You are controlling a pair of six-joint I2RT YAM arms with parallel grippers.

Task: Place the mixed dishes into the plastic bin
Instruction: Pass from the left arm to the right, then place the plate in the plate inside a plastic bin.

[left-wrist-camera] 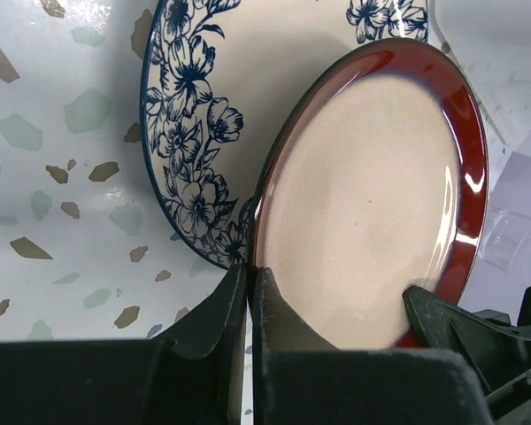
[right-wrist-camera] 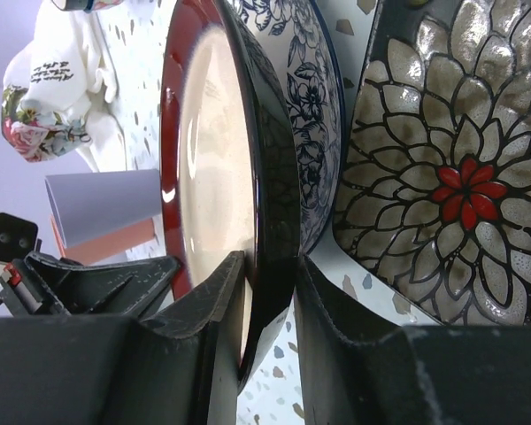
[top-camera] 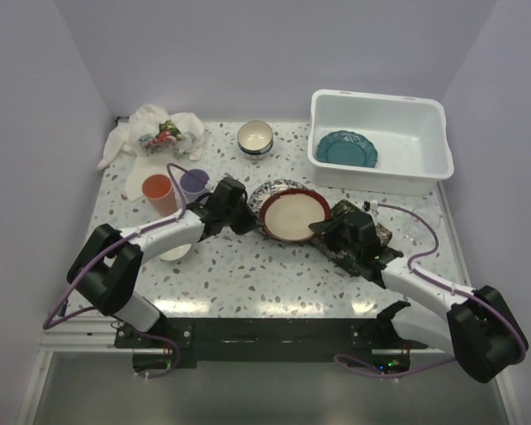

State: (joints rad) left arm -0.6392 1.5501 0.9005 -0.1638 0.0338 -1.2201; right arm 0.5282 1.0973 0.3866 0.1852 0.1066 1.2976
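Observation:
The red-rimmed cream plate (top-camera: 292, 215) is tilted up over the blue-patterned plate (top-camera: 277, 188) at the table's middle. My left gripper (top-camera: 245, 218) is shut on its left rim, and my right gripper (top-camera: 324, 228) is shut on its right rim. In the left wrist view the gripper (left-wrist-camera: 250, 270) pinches the plate (left-wrist-camera: 372, 195), with the blue-patterned plate (left-wrist-camera: 195, 133) behind. In the right wrist view the gripper (right-wrist-camera: 270, 261) clamps the plate's edge (right-wrist-camera: 208, 142), next to the dark floral square plate (right-wrist-camera: 451, 177). The white plastic bin (top-camera: 423, 170) at the back right holds the teal scalloped plate (top-camera: 346, 149).
An orange cup (top-camera: 157, 192) and a purple cup (top-camera: 193, 183) stand left of my left gripper. A small bowl (top-camera: 255, 137) sits at the back middle. The white printed cloth (top-camera: 156, 133) lies at the back left. The dark floral plate (top-camera: 378, 241) lies under my right wrist.

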